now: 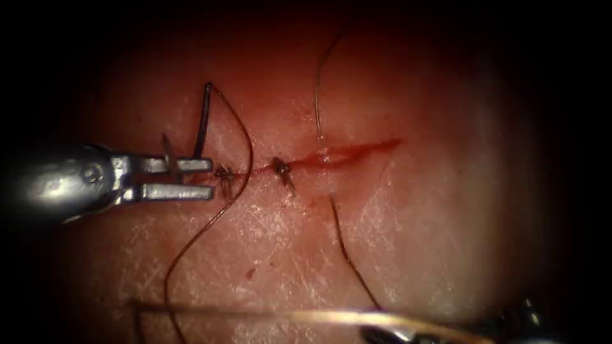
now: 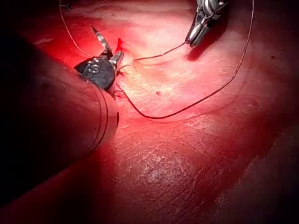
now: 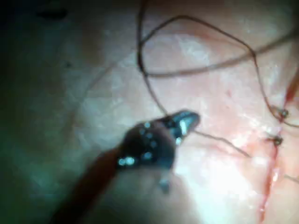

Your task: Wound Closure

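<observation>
While the tissue (image 1: 408, 255) spreads bare and open to the right of the cut (image 1: 331, 155), the left end is crowded. Cut: long axis horizontal, red fluid (image 1: 357, 151) along it, two knots (image 1: 280, 167) near its left end. Left tool (image 1: 194, 177): at the cut's left end, jaws parted, upper jaw carrying the needle (image 1: 203, 121), which stands upright, out of the tissue. Right tool (image 2: 195, 37): clenched on the thread (image 2: 159, 56); thread loops trail across the tissue.
</observation>
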`<state>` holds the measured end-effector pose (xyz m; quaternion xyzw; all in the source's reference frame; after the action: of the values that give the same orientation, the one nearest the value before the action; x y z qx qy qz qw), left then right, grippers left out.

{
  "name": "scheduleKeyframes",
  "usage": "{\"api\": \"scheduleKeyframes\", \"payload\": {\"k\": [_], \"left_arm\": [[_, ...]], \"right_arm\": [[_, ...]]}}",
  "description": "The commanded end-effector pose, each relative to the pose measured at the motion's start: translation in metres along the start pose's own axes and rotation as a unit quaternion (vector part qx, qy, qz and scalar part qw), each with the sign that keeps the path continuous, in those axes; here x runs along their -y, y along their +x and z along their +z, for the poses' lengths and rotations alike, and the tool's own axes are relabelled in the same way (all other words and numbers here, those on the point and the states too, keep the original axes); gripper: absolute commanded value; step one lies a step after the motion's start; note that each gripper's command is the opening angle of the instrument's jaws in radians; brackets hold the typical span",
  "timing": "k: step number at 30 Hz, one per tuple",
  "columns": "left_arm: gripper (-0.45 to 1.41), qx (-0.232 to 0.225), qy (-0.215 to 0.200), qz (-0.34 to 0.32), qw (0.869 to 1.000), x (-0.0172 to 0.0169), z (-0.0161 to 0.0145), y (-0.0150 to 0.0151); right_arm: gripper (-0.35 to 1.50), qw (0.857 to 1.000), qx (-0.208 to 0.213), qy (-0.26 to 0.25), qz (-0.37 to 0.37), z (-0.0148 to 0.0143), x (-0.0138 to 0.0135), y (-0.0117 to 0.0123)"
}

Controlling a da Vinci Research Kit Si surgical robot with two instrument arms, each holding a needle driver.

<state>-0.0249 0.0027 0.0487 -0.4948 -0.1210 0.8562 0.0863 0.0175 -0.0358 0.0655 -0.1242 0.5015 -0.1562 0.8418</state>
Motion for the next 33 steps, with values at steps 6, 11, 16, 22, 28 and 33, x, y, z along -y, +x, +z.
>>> {"api": "scheduleKeyframes", "payload": {"k": [6, 11, 16, 22, 28, 33], "left_arm": [[-0.45, 0.000, -0.001, 0.000, 1.000, 0.0000, 0.0008, -0.0003], [-0.45, 0.000, -0.001, 0.000, 1.000, 0.0000, 0.0008, -0.0004], [-0.45, 0.000, -0.001, 0.000, 1.000, 0.0000, 0.0008, -0.0004], [-0.45, 0.000, -0.003, 0.000, 1.000, -0.0001, 0.0008, -0.0003], [-0.45, 0.000, -0.003, 0.000, 1.000, -0.0001, 0.0008, -0.0004], [-0.45, 0.000, -0.003, 0.000, 1.000, -0.0001, 0.0008, -0.0003]], "right_arm": [[-0.35, 1.000, -0.004, 0.015, 0.015, -0.0011, 0.0017, 0.0000], [-0.35, 1.000, -0.004, 0.023, 0.019, -0.0015, 0.0026, 0.0000], [-0.35, 0.999, -0.005, 0.035, 0.022, -0.0016, 0.0032, 0.0002], [-0.35, 0.999, -0.006, 0.044, 0.023, -0.0017, 0.0035, 0.0004], [-0.35, 0.998, -0.006, 0.052, 0.021, -0.0019, 0.0040, 0.0003], [-0.35, 0.999, -0.009, 0.041, 0.026, -0.0017, 0.0036, 0.0002]]}}
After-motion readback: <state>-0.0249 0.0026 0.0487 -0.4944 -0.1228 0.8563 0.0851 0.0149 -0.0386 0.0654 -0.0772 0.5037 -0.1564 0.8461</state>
